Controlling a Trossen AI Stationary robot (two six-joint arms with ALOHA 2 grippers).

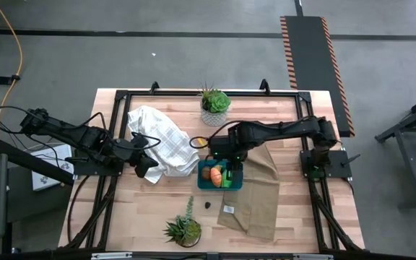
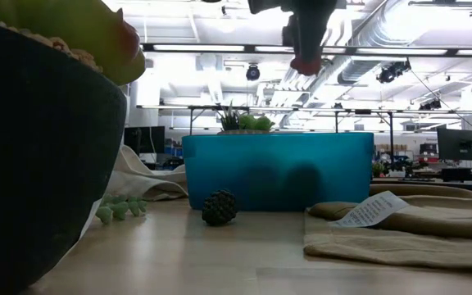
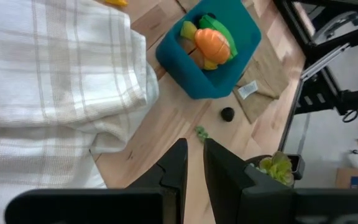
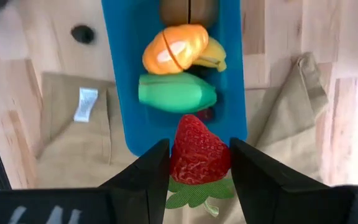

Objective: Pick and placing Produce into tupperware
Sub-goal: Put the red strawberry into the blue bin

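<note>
The teal tupperware (image 1: pixel 211 185) stands mid-table, one end on the tan cloth (image 1: pixel 258 195). Inside lie an orange piece (image 4: pixel 176 50), a yellow banana (image 4: pixel 215 57), a green piece (image 4: pixel 176 93) and a brown piece (image 4: pixel 188 9). My right gripper (image 4: pixel 199 163) hangs above the tupperware's end (image 4: pixel 166 140), shut on a red toy strawberry (image 4: pixel 197 149). The low view shows the strawberry (image 2: pixel 306 65) well above the tupperware's rim (image 2: pixel 277 136). My left gripper (image 3: pixel 195 163) waits at the table's left beside the white checked cloth (image 3: pixel 48 74), shut and holding nothing. My right gripper pinches the strawberry's two opposite sides (image 4: pixel 179 160) between its two fingers (image 4: pixel 145 177). The fingers come from above, pointing down. The strawberry hangs lifted clear over the tupperware's end wall, and its green leaves (image 4: pixel 194 194) show below the red body in the wrist view.
A small dark ball (image 1: pixel 207 204) lies on the wood in front of the tupperware. Potted plants stand at the far edge (image 1: pixel 214 105) and near edge (image 1: pixel 183 230). A white label (image 4: pixel 87 102) sits on the tan cloth. A bit of green (image 3: pixel 201 130) lies near the left gripper.
</note>
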